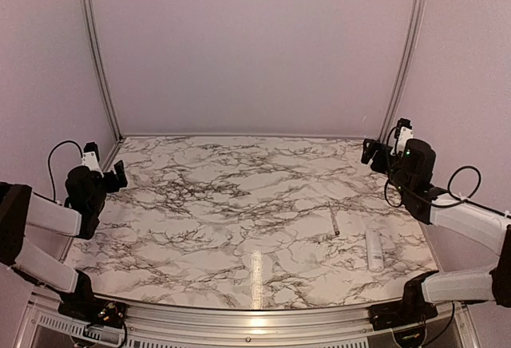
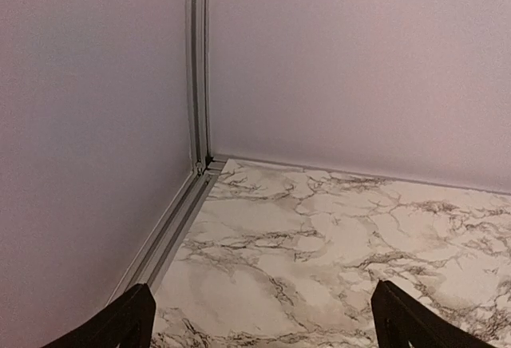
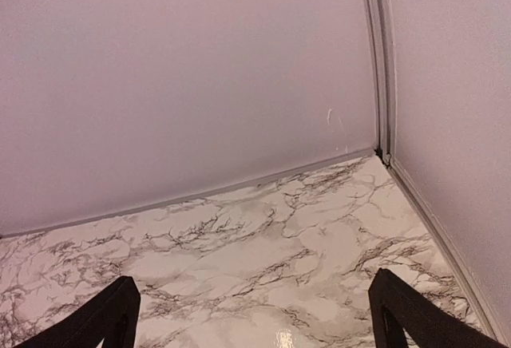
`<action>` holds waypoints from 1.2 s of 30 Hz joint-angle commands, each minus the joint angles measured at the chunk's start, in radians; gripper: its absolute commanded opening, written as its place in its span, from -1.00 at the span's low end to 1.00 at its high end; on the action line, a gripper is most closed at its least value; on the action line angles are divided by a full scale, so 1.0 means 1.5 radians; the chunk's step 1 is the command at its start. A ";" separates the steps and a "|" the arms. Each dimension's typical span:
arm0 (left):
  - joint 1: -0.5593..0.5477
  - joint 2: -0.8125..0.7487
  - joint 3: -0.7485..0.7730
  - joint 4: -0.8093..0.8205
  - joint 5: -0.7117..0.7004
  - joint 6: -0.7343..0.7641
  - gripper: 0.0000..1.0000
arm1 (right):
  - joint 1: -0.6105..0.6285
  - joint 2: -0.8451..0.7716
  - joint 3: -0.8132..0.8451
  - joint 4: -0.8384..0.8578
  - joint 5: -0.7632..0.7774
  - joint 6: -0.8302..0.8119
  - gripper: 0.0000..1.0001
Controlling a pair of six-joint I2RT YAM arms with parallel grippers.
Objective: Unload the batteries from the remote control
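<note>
Left gripper (image 1: 118, 174): raised over the left edge of the table, jaws spread wide, nothing between them.
Left fingers (image 2: 128, 326): in the left wrist view, two dark tips at the bottom corners, far apart, with only bare marble showing between them.
Right gripper (image 1: 372, 154): raised over the far right part of the table, jaws likewise spread wide and holding nothing.
Right fingers (image 3: 102, 324): in the right wrist view, two dark tips at the bottom corners, far apart, with veined marble between them.
Front rail (image 1: 255, 326): aluminium strip along the near edge, with an arm base at each end.
Table (image 1: 215, 204): white marble pattern with dark veins; a bright streak of glare sits near the front centre.
Remote control (image 1: 374, 250): slim white bar lying flat near the front right corner, its long axis running near to far. It is just left of the right arm's pale forearm and well apart from both grippers.
Batteries: not to be made out at this size; the remote's upper face reads plain white.
Grey stick (image 1: 334, 220): thin pale rod lying flat, a little farther back and to the left of the remote, near it but not touching.
Walls (image 1: 255, 45): plain pale lilac panels on three sides.
Corner posts (image 1: 96, 53): aluminium profiles rising from the two far corners of the table.
</note>
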 commanded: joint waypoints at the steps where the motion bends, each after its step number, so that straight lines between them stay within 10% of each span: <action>1: -0.003 -0.190 0.155 -0.433 -0.116 -0.190 0.98 | -0.003 -0.009 0.020 -0.114 -0.097 0.011 0.97; 5: -0.001 -0.292 0.170 -0.581 -0.145 -0.363 0.98 | -0.003 -0.009 0.032 -0.162 -0.067 0.040 0.97; 12: -0.001 -0.301 0.218 -0.704 -0.072 -0.340 0.98 | -0.003 0.006 0.100 -0.387 -0.034 0.107 0.97; 23: -0.041 -0.308 0.162 -0.707 0.056 -0.336 0.98 | 0.025 -0.008 0.079 -0.630 -0.033 0.284 0.97; 36: -0.268 -0.267 0.133 -0.609 0.065 -0.409 0.98 | 0.025 -0.062 0.042 -0.682 -0.025 0.332 0.97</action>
